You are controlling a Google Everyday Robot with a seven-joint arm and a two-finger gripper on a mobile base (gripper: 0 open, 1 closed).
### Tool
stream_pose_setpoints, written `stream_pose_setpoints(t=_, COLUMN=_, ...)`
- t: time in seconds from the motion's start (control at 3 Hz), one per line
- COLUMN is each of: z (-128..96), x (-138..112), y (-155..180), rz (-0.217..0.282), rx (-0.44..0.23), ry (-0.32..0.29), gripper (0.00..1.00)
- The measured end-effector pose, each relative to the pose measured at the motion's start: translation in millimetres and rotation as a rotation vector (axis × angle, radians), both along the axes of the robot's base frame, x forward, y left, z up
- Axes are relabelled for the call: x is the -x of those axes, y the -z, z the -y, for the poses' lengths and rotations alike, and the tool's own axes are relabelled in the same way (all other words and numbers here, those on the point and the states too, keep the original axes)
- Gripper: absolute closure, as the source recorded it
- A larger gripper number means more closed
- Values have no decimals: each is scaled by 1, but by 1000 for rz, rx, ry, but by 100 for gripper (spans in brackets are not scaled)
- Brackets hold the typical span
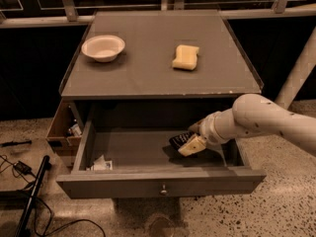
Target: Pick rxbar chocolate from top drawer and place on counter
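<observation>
The top drawer (160,186) stands pulled open under the counter (148,68). My gripper (188,143) reaches down into the drawer's right half from the right. Its fingers (191,146) are closed on the rxbar chocolate (178,139), a small black bar whose end shows to the left of the fingers, just above the drawer floor. The rest of the bar is hidden by the gripper.
A white bowl (103,47) and a yellow sponge (185,57) sit on the counter. A white paper scrap (101,164) lies in the drawer's front left corner. A brown cardboard box (61,127) stands left of the drawer. Cables (19,168) lie on the floor.
</observation>
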State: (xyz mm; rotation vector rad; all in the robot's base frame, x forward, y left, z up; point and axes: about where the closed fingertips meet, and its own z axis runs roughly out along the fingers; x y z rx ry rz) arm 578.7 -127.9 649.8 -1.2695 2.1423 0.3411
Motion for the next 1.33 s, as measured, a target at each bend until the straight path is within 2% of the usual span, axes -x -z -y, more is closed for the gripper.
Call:
stream_pose_setpoints(t=0.33, z=4, x=14, y=-47, rz=16, rx=10, ry=-112, gripper=100)
stream_pose_setpoints(t=0.67, z=2, x=27, y=-108, rz=43, rx=-5, ry=-213, gripper=100)
stream_pose_setpoints(t=1.0, z=-1, x=44, y=-107, rz=-10, rx=-7, ry=-261, gripper=100)
stream_pose_setpoints(t=1.33, z=-1, x=44, y=-107, rz=-10, rx=-7, ry=-261, gripper=100)
